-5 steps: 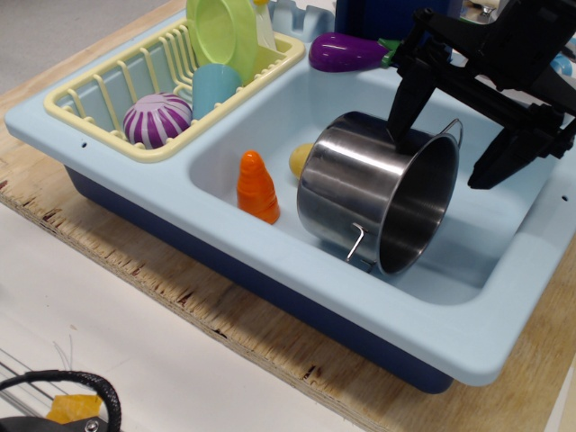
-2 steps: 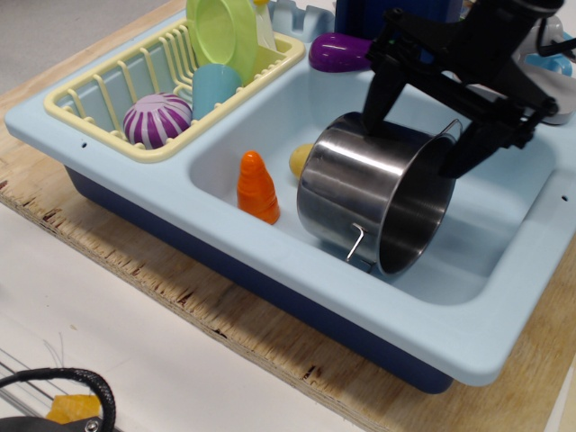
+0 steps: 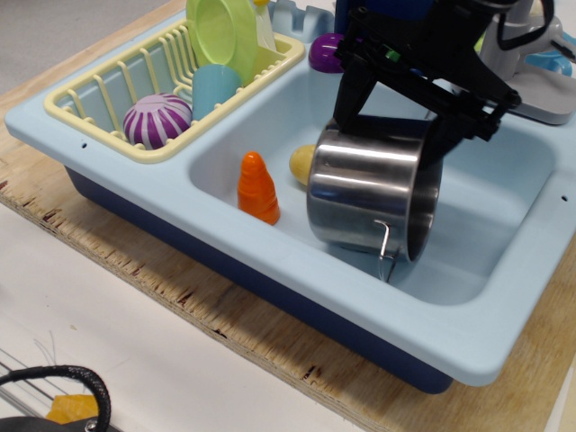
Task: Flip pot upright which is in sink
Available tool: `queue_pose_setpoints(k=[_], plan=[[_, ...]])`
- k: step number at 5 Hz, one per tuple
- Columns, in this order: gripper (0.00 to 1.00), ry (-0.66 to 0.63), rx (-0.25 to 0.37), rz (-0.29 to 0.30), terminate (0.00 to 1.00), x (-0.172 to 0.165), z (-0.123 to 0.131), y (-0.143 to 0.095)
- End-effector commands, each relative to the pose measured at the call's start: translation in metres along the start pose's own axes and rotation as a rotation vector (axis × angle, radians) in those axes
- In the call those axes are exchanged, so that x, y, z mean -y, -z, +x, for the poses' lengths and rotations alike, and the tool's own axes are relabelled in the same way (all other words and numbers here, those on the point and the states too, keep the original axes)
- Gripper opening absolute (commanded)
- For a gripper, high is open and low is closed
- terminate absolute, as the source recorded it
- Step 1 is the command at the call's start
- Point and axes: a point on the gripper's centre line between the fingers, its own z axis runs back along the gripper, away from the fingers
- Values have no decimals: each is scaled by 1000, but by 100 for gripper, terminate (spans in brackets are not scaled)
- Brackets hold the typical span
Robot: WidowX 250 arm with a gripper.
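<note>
The shiny steel pot (image 3: pixel 364 193) lies on its side in the basin of the light blue sink (image 3: pixel 504 207), its mouth facing right and slightly toward the camera. One wire handle (image 3: pixel 385 241) hangs at its near rim. My black gripper (image 3: pixel 389 135) is right above the pot with its jaws spread wide. The left finger (image 3: pixel 345 103) comes down by the pot's base end. The right finger (image 3: pixel 443 144) comes down at the pot's rim and seems to touch it. The fingertips are partly hidden behind the pot.
An orange toy carrot (image 3: pixel 258 187) and a yellow toy (image 3: pixel 301 162) stand in the basin left of the pot. The pale yellow dish rack (image 3: pixel 108 94) at the left holds a green plate (image 3: pixel 223 31), a light blue cup (image 3: pixel 214 87) and a purple striped ball (image 3: pixel 155 119). A purple eggplant (image 3: pixel 322 52) lies behind the sink.
My gripper has moved left over the pot with its jaws still spread. The pot has turned, so its mouth now faces more to the right and less toward the camera.
</note>
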Motion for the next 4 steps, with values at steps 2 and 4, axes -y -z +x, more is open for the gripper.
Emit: queue_pose_setpoints(k=[2,4], plan=[[0,-7,6,-108,0,-1,-5,3],[0,-6,111,-296,0,-15,-7,-18]])
